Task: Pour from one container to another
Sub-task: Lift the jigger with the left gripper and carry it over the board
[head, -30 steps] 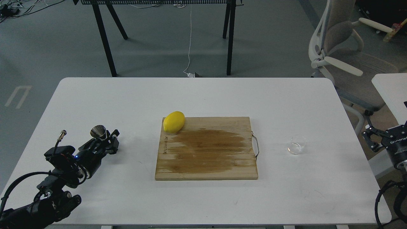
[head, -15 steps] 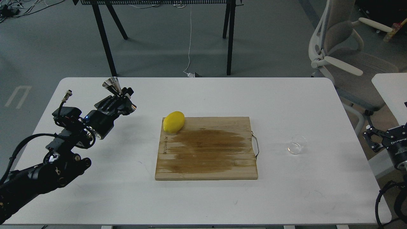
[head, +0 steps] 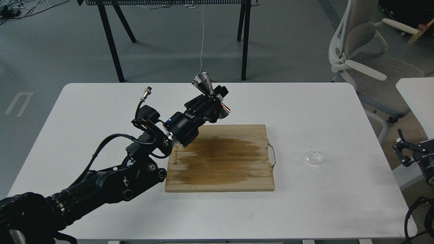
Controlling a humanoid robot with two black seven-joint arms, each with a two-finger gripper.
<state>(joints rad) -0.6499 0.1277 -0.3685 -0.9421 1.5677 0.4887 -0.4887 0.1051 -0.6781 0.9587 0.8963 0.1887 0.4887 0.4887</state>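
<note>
My left gripper (head: 213, 97) is shut on the steel jigger (head: 204, 83), gripping it at the waist and holding it tilted in the air above the far left part of the wooden cutting board (head: 220, 159). The upper cone points up and left, the lower cone shows at the gripper's right. The clear glass cup (head: 316, 154) stands on the white table (head: 305, 203) to the right of the board, far from the jigger. My right gripper (head: 401, 152) is at the right edge, off the table, with its fingers apart and holding nothing.
The board has a dark wet stain and a metal handle (head: 272, 156) on its right side. My left arm hides the board's far left corner. An office chair (head: 366, 61) stands beyond the table's right corner, and black table legs (head: 112, 40) stand behind.
My left arm has lifted the jigger from the table's left side and swung it right, now over the board. The lemon is hidden behind the arm. The right gripper dropped slightly.
</note>
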